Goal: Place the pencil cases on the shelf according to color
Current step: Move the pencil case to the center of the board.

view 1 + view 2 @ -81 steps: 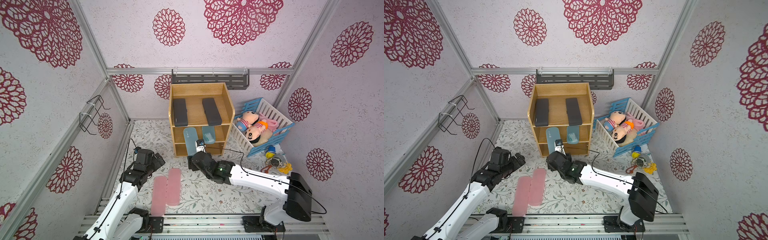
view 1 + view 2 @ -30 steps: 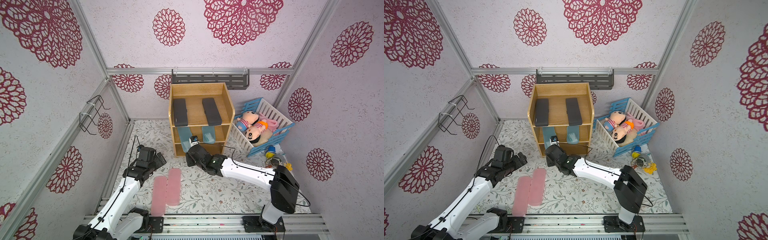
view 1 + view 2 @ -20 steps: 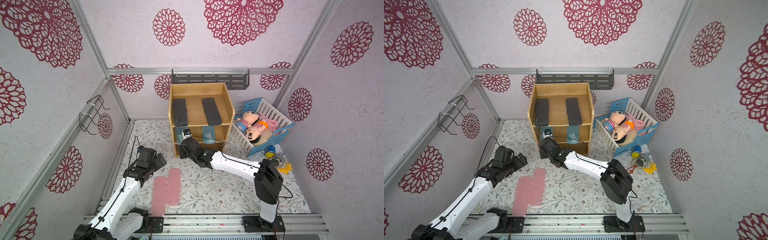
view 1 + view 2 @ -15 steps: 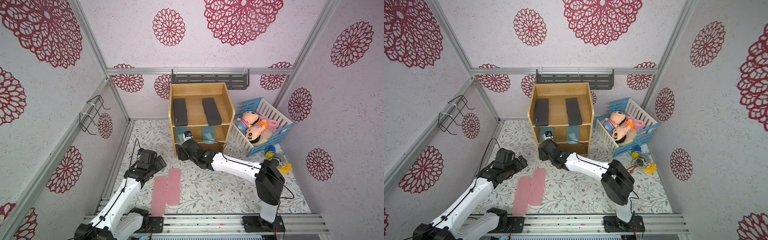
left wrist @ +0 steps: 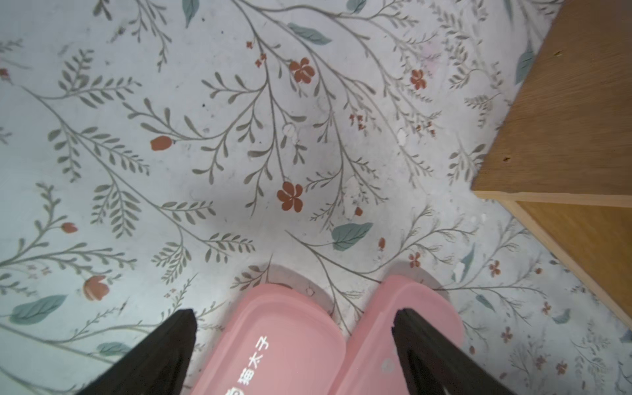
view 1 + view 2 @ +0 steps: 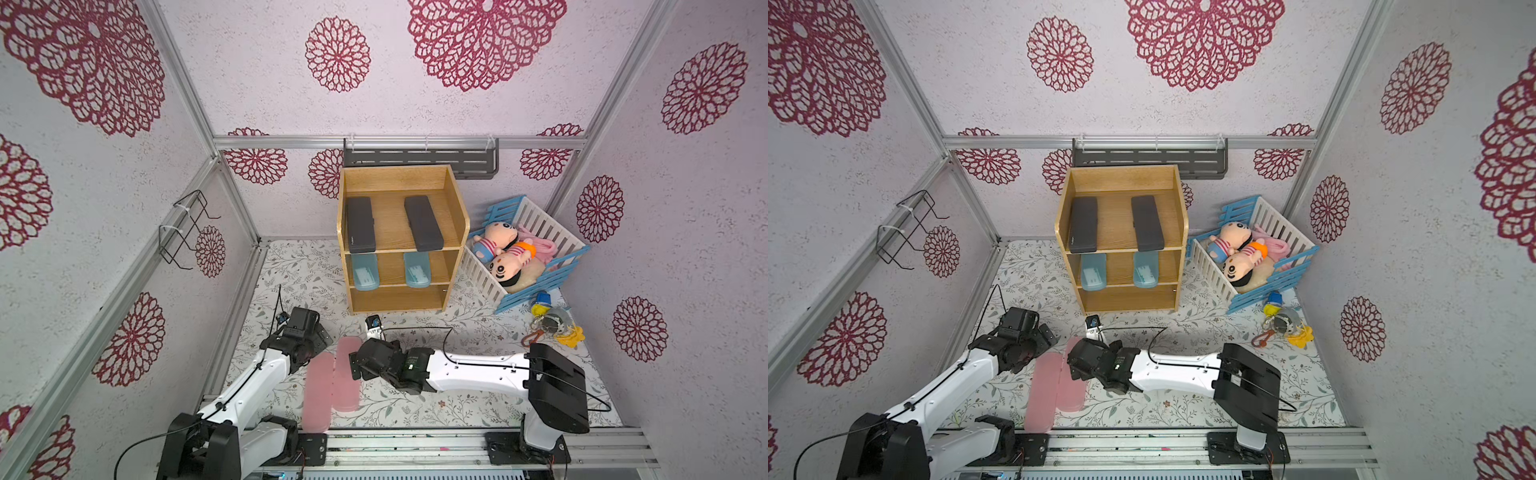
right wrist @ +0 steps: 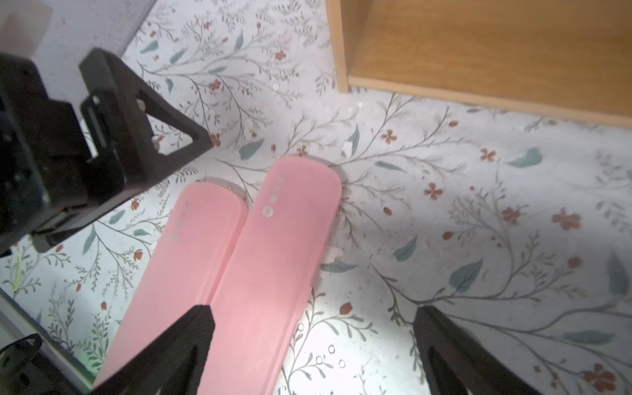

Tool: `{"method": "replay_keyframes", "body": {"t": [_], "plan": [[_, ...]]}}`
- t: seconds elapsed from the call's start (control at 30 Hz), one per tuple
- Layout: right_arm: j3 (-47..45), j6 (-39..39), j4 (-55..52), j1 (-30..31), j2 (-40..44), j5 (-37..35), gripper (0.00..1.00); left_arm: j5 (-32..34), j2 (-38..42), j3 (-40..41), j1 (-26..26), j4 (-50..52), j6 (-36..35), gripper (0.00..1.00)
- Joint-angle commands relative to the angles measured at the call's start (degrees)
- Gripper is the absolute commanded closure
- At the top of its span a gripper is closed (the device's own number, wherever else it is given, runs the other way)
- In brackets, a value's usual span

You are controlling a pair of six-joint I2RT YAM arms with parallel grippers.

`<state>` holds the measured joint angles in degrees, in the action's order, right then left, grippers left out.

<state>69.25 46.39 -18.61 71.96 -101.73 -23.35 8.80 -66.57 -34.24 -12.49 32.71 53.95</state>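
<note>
Near the front edge of the shelf (image 6: 397,298), left pincer (image 5: 294,313) and right pincer (image 7: 313,309) gape over touching pink cases (image 7: 201,236) (image 7: 287,232).

Both top views bright, evenly lit by diffuse light from above; sharp all over. Wide-angle bend at edges: aluminium frame posts (image 6: 183,83) lean outward. Faint soft shadow on floral-print tablecloth (image 6: 457,407) beside white right arm (image 6: 478,368). Bottom tier of light-wood three-tier shelf (image 6: 399,297) shaded. Left wrist view: grey shadow patch mid-cloth, detail crisp. Right wrist view softer, hazy; white glare on cloth beside pink rounded-end pencil case (image 7: 273,256).
</note>
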Motion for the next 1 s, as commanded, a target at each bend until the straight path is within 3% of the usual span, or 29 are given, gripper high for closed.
{"method": "replay_keyframes", "body": {"t": [0.0,0.4,0.63,0.97], "plan": [[3.1,5.3,0.0,2.5,-3.7,-2.0,0.01,1.8,-0.8,-1.0,0.0,0.9,2.1,0.03],[13.1,5.1,-4.9,3.4,-16.5,-1.7,0.01,4.1,1.5,-0.3,0.0,3.1,3.9,0.03],[14.3,5.8,-7.5,3.2,-19.2,-1.4,0.01,7.4,2.4,-2.4,-0.9,8.3,3.8,0.03],[-4.1,6.0,-3.8,-2.6,-8.2,-2.2,0.01,4.7,2.3,-3.1,-3.8,10.3,5.3,0.03]]}}
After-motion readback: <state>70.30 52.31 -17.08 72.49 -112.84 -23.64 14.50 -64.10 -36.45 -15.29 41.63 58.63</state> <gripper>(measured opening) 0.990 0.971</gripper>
